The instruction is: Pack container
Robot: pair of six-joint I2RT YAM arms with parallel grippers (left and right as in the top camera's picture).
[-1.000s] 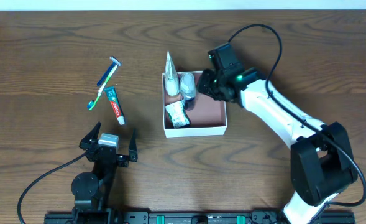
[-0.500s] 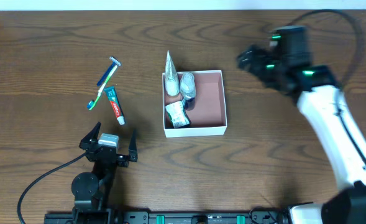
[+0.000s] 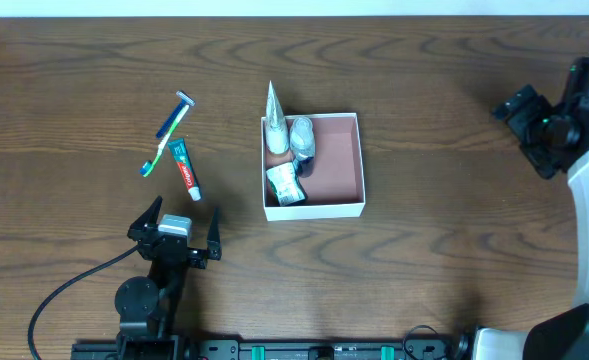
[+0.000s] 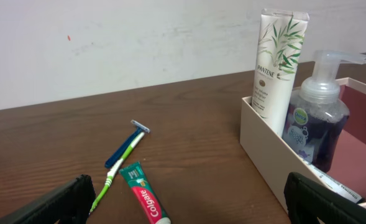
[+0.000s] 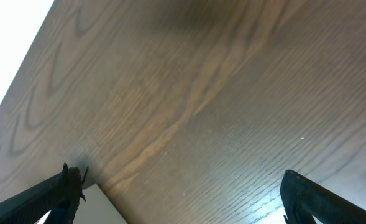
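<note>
The container (image 3: 340, 165) sits mid-table, a white-walled box with a pinkish inside. In its left half stand a tall white tube (image 3: 273, 118) and a pump bottle (image 3: 302, 138), with a small packet (image 3: 285, 184) lying below them. The left wrist view also shows the tube (image 4: 279, 62), the bottle (image 4: 316, 118) and the container's wall (image 4: 266, 146). My left gripper (image 3: 184, 215) is open near the front edge, below a toothpaste tube (image 3: 186, 168). My right gripper (image 3: 524, 135) is open and empty at the far right, well away from the container.
Left of the container lie a green toothbrush (image 3: 162, 150) and a blue razor (image 3: 174, 115), side by side above the toothpaste. The left wrist view shows the toothpaste (image 4: 144, 200), toothbrush (image 4: 117, 171) and razor (image 4: 127, 144). The right wrist view shows bare wood (image 5: 201, 93).
My right gripper has opened and swung from the container's upper right corner out to the far right of the table. The left arm and the items have not moved.
</note>
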